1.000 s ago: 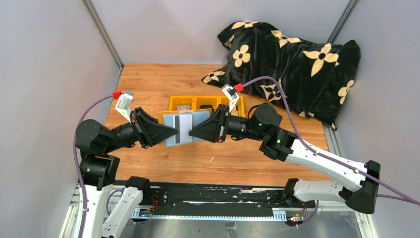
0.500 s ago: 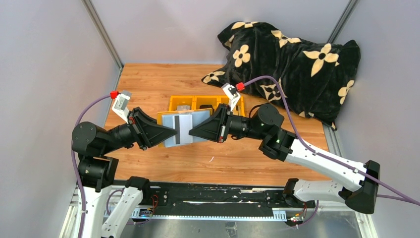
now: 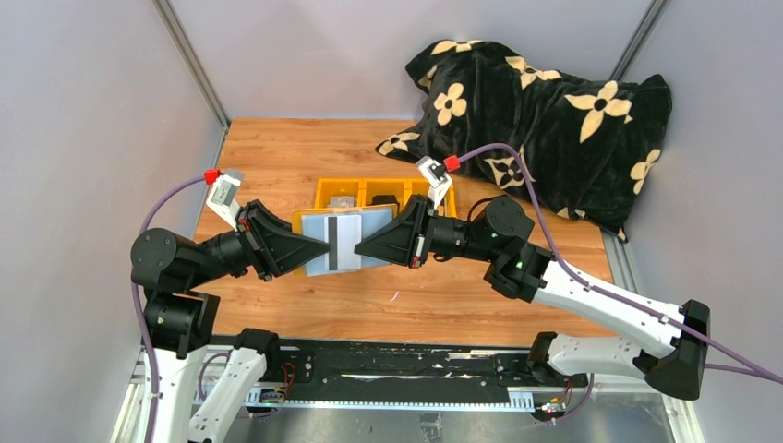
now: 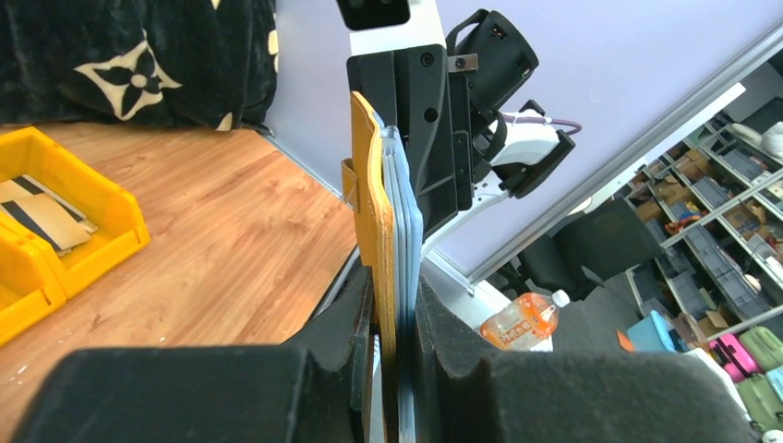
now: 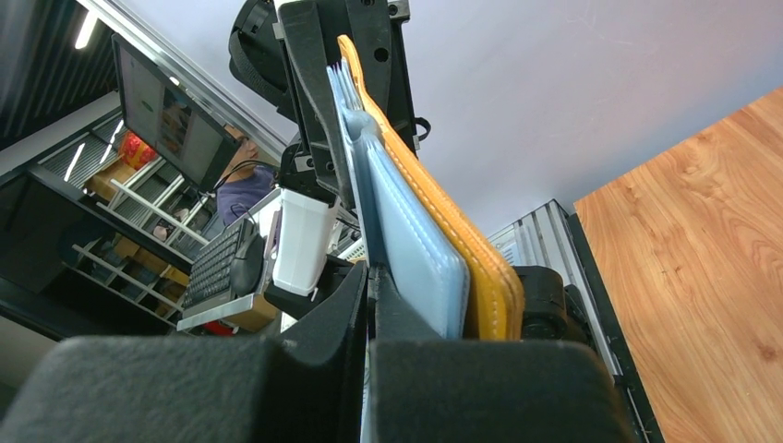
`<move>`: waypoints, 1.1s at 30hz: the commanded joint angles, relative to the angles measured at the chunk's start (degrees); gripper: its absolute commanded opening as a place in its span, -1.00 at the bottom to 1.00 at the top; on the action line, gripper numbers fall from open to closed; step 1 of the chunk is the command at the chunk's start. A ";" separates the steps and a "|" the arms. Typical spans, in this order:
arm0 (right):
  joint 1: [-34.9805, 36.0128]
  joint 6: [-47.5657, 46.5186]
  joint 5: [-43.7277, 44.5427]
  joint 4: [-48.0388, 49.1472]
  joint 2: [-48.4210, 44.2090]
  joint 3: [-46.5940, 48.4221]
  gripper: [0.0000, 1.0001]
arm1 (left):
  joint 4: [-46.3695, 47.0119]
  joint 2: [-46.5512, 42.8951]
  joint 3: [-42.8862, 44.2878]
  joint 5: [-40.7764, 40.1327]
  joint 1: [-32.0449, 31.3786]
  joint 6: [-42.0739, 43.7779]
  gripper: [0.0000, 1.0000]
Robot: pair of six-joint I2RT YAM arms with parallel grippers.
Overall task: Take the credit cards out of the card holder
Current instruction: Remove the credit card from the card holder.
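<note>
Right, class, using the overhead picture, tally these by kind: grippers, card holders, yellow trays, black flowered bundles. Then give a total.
Grippers: 2, the left gripper and the right gripper
Card holder: 1
Yellow tray: 1
Black flowered bundle: 1
Total: 5

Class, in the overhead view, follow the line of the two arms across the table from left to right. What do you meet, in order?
Left pincer → striped card, in the open card holder → right pincer.
</note>
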 commanded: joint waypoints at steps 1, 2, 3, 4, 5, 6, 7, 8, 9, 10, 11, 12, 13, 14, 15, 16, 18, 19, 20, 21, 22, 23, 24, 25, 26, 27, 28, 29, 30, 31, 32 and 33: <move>-0.86 0.08 -1.43 1.46 -2.12 -1.02 -1.00 | 1.14 -0.42 1.96 -0.39 -0.39 0.91 -1.00; -0.86 -0.17 -1.33 0.98 -2.34 -1.14 -1.00 | 0.95 -0.42 2.15 -0.47 -0.43 1.16 -1.00; -0.86 -0.37 -1.05 0.57 -2.67 -1.30 -1.00 | 0.69 -0.34 2.26 -0.48 -0.43 1.41 -1.00; -0.87 -0.57 -0.71 0.36 -2.84 -1.48 -1.00 | 0.53 -0.37 2.34 -0.68 -0.43 1.60 -1.00; -0.86 -0.61 -0.61 0.39 -2.96 -1.50 -1.00 | 0.48 -0.41 2.29 -0.93 -0.43 1.73 -1.00; -0.86 -0.61 -0.70 0.51 -2.84 -1.48 -1.00 | 0.30 -0.41 2.22 -1.15 -0.43 1.80 -1.00; -0.86 -0.61 -0.91 0.50 -2.66 -1.34 -1.00 | 0.24 -0.36 2.15 -1.31 -0.43 1.89 -1.00; -0.86 -0.57 -1.12 0.35 -2.47 -1.15 -1.00 | 0.20 -0.33 2.25 -1.37 -0.43 1.93 -1.00; -0.86 -0.53 -1.29 0.27 -2.35 -1.17 -1.00 | 0.19 -0.33 2.36 -1.38 -0.43 1.86 -1.00; -0.86 -0.52 -1.43 0.24 -2.34 -1.26 -1.00 | 0.16 -0.37 2.45 -1.37 -0.43 1.93 -1.00; -0.86 -0.52 -1.45 0.18 -2.38 -1.30 -1.00 | -0.01 -0.33 2.73 -1.44 -0.43 2.06 -1.00; -0.86 -0.48 -1.45 0.16 -2.54 -1.41 -1.00 | -0.23 -0.33 2.99 -1.42 -0.43 2.23 -1.00; -0.86 -0.58 -1.43 0.06 -2.80 -1.48 -1.00 | -0.41 -0.26 3.26 -1.42 -0.43 2.56 -1.00; -0.86 -0.65 -1.45 -0.04 -2.98 -1.50 -1.00 | -0.78 -0.24 3.47 -1.41 -0.43 2.78 -1.00; -0.86 -0.69 -1.43 -0.25 -3.18 -1.54 -1.00 | -0.88 -0.16 3.53 -1.40 -0.43 2.89 -1.00; -0.86 -0.70 -1.37 -0.36 -3.35 -1.50 -0.99 | -0.89 -0.15 3.64 -1.43 -0.43 2.91 -1.00; -0.86 -0.62 -1.48 -0.64 -3.62 -1.55 -0.99 | -0.85 -0.08 3.81 -1.46 -0.43 2.91 -1.00; -0.86 -0.51 -1.72 -0.79 -3.77 -1.52 -0.98 | -0.86 -0.07 3.89 -1.50 -0.43 2.98 -1.00; -0.83 -0.52 -1.97 -0.90 -3.95 -1.54 -0.98 | -0.83 -0.02 4.03 -1.46 -0.43 2.99 -1.00; -0.87 -0.41 -2.32 -0.89 -4.11 -1.69 -0.97 | -0.92 0.02 4.12 -1.46 -0.41 3.00 -1.00; -0.80 -0.39 -2.45 -0.80 -4.22 -1.82 -0.97 | -0.96 0.02 4.28 -1.46 -0.43 3.00 -1.00; -0.78 -0.29 -2.50 -0.59 -4.31 -2.04 -0.96 | -0.90 0.02 4.33 -1.46 -0.43 2.87 -1.00; -0.77 -0.07 -2.57 -0.50 -4.35 -2.06 -0.93 | -0.69 0.03 4.38 -1.50 -0.43 2.64 -1.00; -0.77 0.06 -2.79 -0.08 -4.24 -1.96 -0.91 | -0.63 0.03 4.38 -1.45 -0.43 2.46 -1.00; -0.77 0.23 -3.04 0.37 -4.08 -1.86 -0.88 | -0.50 0.03 4.33 -1.38 -0.42 2.28 -1.00; -0.77 0.45 -3.53 0.80 -3.83 -1.60 -0.86 | -0.43 0.03 4.40 -1.34 -0.43 2.15 -1.00; -0.77 0.66 -3.93 1.04 -3.43 -1.36 -0.82 | -0.42 0.03 4.38 -1.22 -0.43 2.12 -1.00; -0.73 0.93 -4.47 1.38 -2.97 -1.03 -0.75 | -0.39 0.03 4.33 -1.13 -0.42 2.07 -1.00; -0.69 1.30 -4.90 1.87 -2.36 -0.71 -0.66 | -0.45 0.03 4.34 -1.12 -0.43 2.03 -1.00; -0.68 1.75 -5.16 2.57 -1.78 -0.41 -0.57 | -0.49 -0.02 4.27 -1.05 -0.41 2.03 -1.00; -0.68 2.07 -5.31 2.92 -1.50 -0.14 -0.54 | -0.52 -0.06 4.24 -1.02 -0.43 1.98 -1.00; -0.68 2.37 -5.38 3.66 -0.93 0.20 -0.51 | -0.49 -0.06 4.26 -1.02 -0.43 1.94 -1.00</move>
